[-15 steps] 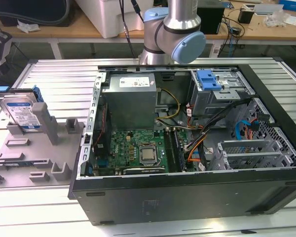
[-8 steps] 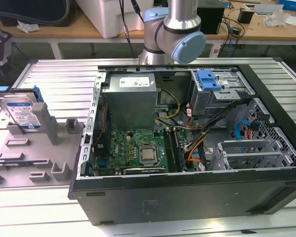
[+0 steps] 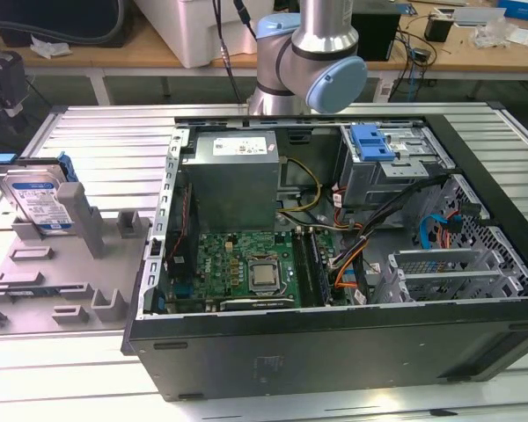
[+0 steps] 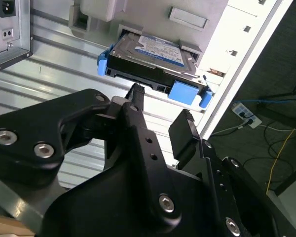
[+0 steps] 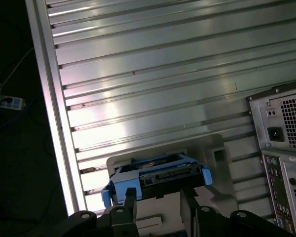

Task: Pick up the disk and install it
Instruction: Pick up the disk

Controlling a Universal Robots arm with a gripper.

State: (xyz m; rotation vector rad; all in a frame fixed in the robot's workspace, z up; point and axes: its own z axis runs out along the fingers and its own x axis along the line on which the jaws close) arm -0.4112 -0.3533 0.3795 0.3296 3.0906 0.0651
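The disk (image 3: pixel 37 199) stood on edge in a grey holder (image 3: pixel 89 230) on the bench (image 3: pixel 106 141); the end effector (image 4: pixel 161 102) hovered near it — released, grasping nothing.

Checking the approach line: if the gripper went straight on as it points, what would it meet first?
Probably the disk, at its blue-framed edge: in both wrist views the open gripper points at it with nothing between. The gap's depth is unclear.
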